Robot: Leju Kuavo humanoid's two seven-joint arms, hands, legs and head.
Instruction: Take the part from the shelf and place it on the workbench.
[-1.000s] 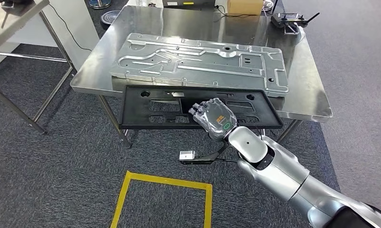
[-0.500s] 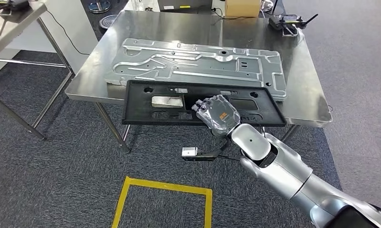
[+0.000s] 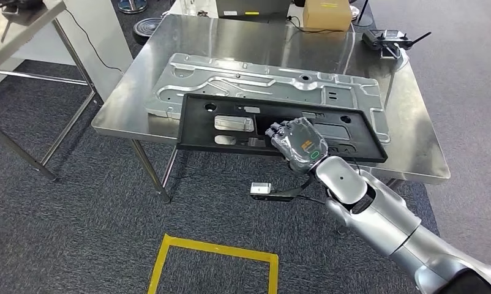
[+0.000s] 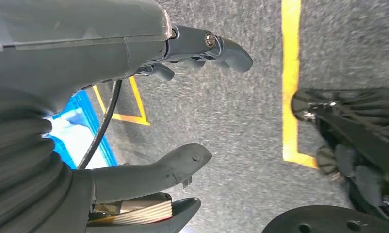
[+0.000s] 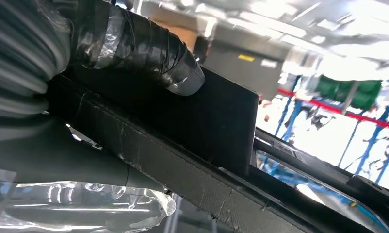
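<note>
Black part (image 3: 231,125) overlaps metal panel (image 3: 231,76) on workbench (image 3: 414,147).

silver arm (image 3: 378,214), grey hand (image 3: 298,144) — orange marking

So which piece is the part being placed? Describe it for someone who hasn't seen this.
Find the steel workbench. Over its near edge, above the embossed silver metal panel, is a flat black plastic frame held by the right hand. It alone is black, with rectangular cutouts.
</note>
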